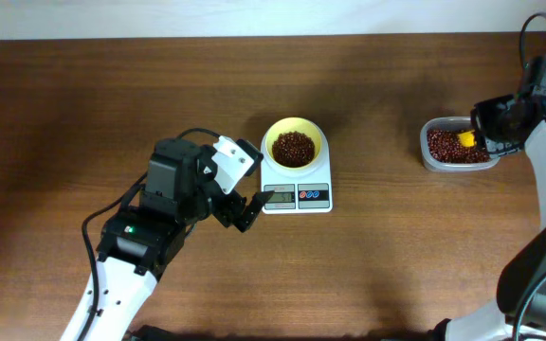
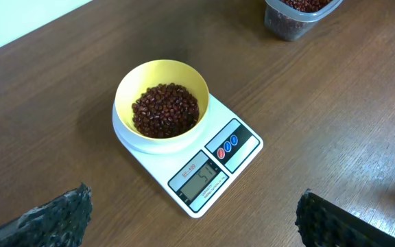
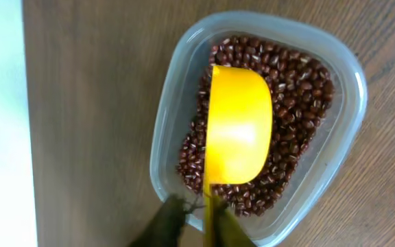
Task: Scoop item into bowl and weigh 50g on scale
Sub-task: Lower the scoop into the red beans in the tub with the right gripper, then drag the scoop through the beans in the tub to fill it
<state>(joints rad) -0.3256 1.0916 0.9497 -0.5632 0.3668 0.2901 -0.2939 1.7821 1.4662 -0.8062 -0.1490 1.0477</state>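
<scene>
Here, beans (image 2: 165,110) in yellow bowl (image 2: 177,71) on scale (image 2: 153,161), scoop (image 3: 238,123) in bean-filled container (image 3: 165,127).

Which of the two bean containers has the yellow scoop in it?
The clear plastic container, standing apart; the yellow bowl on the scale holds only beans.

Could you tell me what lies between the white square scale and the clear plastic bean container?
Only bare brown wooden table, seen in the overhead view.

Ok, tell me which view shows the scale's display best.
Left wrist: the scale display is close, digits showing. Overhead shows it tiny, unreadable. Right wrist shows the scoop and bean container, no scale.
</scene>
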